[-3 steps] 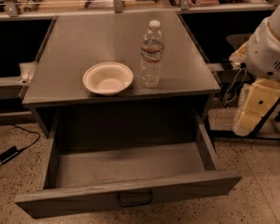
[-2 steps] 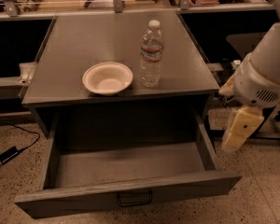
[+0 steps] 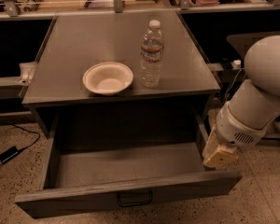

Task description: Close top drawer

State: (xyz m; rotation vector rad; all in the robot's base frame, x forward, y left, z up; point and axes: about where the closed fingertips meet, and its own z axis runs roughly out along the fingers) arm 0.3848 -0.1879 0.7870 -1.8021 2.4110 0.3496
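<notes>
The gripper (image 3: pixel 220 156) hung at the right wall of the drawer (image 3: pixel 130 194). The drawer's front, running left to right, lay just nearer. Whether the gripper was open or closed could not be told.

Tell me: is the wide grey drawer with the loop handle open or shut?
Open: the wide grey wood-grain top drawer is pulled far out, its inner floor showing. The cream end effector is at its right front corner.
</notes>
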